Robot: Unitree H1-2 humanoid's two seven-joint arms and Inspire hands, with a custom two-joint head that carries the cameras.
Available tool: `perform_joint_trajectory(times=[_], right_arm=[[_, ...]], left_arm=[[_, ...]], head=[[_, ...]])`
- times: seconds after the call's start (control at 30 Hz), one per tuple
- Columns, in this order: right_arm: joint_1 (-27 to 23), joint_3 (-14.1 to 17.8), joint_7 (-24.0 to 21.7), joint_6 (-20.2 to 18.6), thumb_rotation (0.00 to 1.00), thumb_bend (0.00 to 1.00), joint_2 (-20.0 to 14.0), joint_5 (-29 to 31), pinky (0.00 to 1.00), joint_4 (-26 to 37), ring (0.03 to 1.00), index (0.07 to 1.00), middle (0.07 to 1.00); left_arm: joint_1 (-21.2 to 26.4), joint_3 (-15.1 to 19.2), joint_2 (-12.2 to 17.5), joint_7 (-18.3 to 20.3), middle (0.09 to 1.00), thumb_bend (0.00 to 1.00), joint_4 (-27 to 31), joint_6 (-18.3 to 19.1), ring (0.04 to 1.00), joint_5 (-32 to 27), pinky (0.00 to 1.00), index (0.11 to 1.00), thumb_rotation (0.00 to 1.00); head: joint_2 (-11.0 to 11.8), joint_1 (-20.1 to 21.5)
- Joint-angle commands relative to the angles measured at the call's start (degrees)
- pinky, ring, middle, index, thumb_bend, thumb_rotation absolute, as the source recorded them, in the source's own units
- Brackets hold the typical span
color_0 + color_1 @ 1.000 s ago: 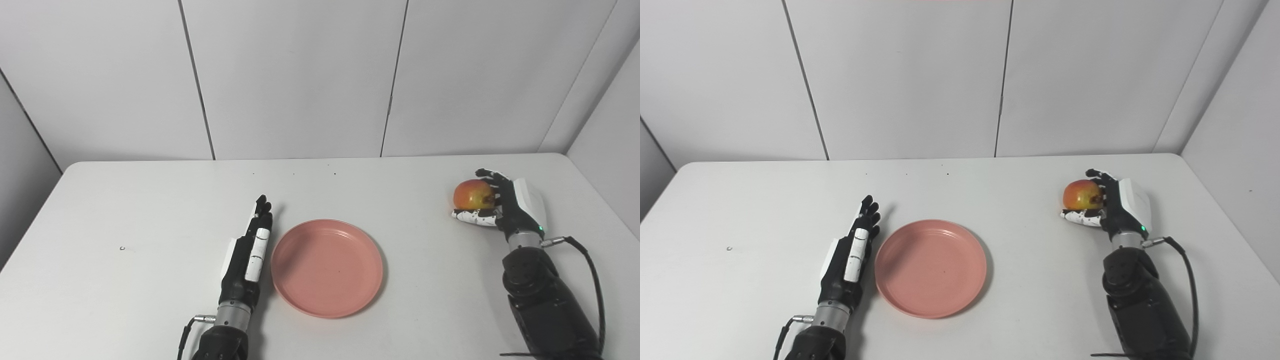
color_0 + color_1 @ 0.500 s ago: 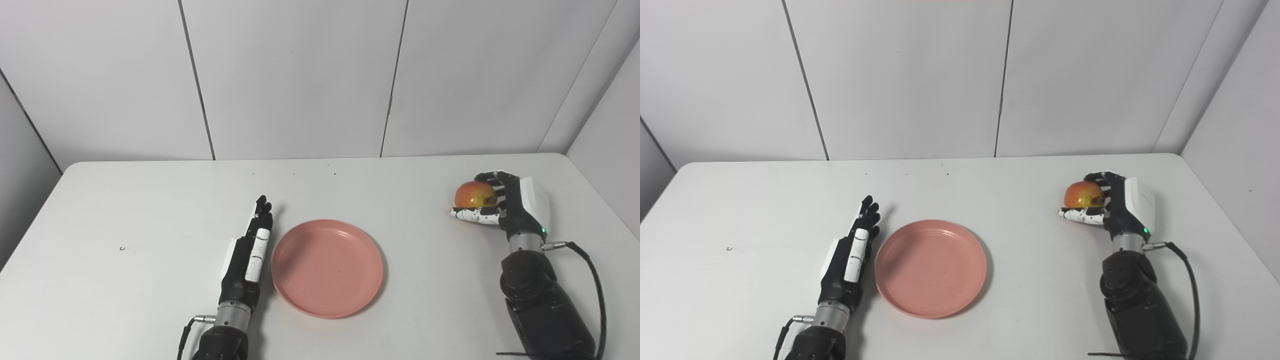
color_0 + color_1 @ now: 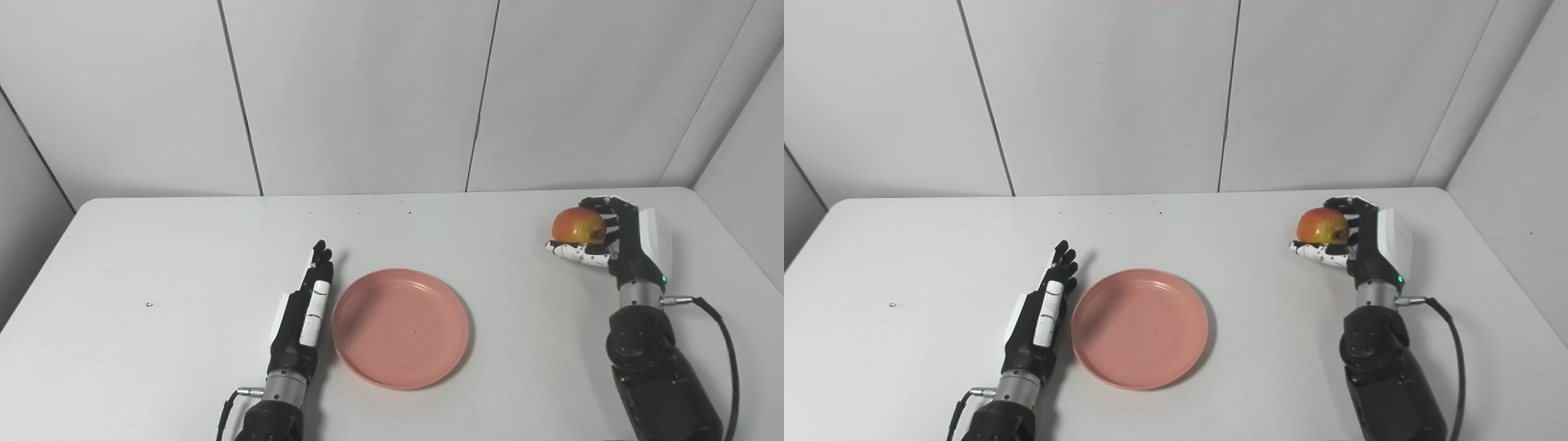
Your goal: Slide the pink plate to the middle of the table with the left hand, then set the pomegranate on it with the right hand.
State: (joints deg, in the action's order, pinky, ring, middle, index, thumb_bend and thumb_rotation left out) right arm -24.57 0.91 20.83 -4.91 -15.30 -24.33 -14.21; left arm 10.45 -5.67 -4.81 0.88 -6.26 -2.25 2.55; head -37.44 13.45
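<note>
Currently the right hand (image 3: 618,239) is closed around the pomegranate (image 3: 578,225), at the far right side of the white table (image 3: 153,257). Its fingers (image 3: 603,205) curl over the top and back of the fruit, thumb (image 3: 576,252) runs underneath. Fruit looks red-orange with a yellowish patch; whether it is lifted clear of the table surface cannot be told for sure, though the thumb sits under it. A green light shows on the right wrist, and a black cable (image 3: 726,343) loops off the right forearm.

Pink plate (image 3: 401,327) lies flat near the middle of the table, toward the near edge, nothing on it. It is well apart from the pomegranate, which is off to its right and farther back.

Left hand (image 3: 303,315) lies flat-edged on the table just beside the plate's left rim, fingers straight and held together, pointing away from the robot, holding nothing. Touching the rim or only very near it: cannot tell from either eye view. A short cable shows at the left wrist near the bottom edge.

Small dark speck (image 3: 149,304) on the table at left, a few tiny dots near the far edge. Pale panelled wall (image 3: 367,92) behind the table.
</note>
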Motion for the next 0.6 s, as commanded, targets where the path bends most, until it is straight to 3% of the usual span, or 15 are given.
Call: perform_joint_trajectory(times=[0.0, 0.27, 0.57], right_arm=[[-1.4, 0.4, 0.6, 2.2, 0.0, 0.52, -0.4, -0.5, 0.37, 3.5, 0.414, 0.52, 0.5], [0.5, -1.4, -2.0, 4.0, 0.0, 0.52, 1.7, 0.0, 0.44, 12.3, 0.448, 0.503, 0.492], [3.4, -4.9, -7.4, 4.2, 0.0, 0.52, 4.9, 0.7, 0.42, 20.1, 0.434, 0.521, 0.488]], left_arm=[[0.7, -0.2, -0.3, 0.4, 1.0, 0.67, 1.0, -1.1, 0.996, -0.4, 1.0, 1.0, 1.0], [0.8, -0.1, -0.3, 0.3, 1.0, 0.68, 1.0, -1.2, 0.999, -0.4, 1.0, 1.0, 1.0], [1.0, 0.5, -0.3, 0.0, 0.999, 0.68, 0.6, -2.2, 0.993, -0.8, 1.0, 1.0, 1.0]], head=[[0.1, -0.1], [0.0, -0.1], [0.0, -0.1]])
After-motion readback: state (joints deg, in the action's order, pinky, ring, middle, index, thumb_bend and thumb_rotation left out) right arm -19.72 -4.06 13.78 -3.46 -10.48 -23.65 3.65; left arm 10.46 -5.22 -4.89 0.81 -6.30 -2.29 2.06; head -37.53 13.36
